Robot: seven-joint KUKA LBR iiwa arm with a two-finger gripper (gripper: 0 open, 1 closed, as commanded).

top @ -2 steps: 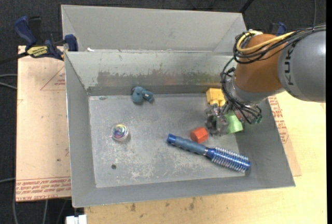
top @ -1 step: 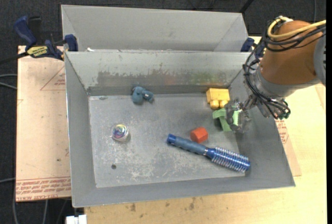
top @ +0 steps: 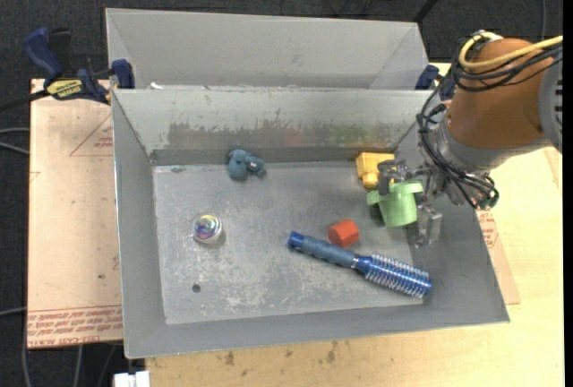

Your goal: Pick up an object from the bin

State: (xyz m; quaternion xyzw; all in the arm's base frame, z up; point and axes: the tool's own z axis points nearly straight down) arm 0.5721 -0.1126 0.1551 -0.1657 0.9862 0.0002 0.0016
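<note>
Blue hairbrush (top: 363,262), red block (top: 343,234), blue toy (top: 242,165)

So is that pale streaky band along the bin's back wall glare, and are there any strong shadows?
Camera view: likely glare, the back wall reflecting light in a streaky band; shadows are soft, with a thin one beneath the blue hairbrush and a dim patch under the claw.

The arm (top: 555,107) reaches in from the right, its wrist sheathed in an orange cover (top: 497,107), with yellow and black cables (top: 483,47) looped over the top. Beneath the cover more dark cables hang, and the claw (top: 421,222) points down and leftward, set low at mid-depth.
</note>
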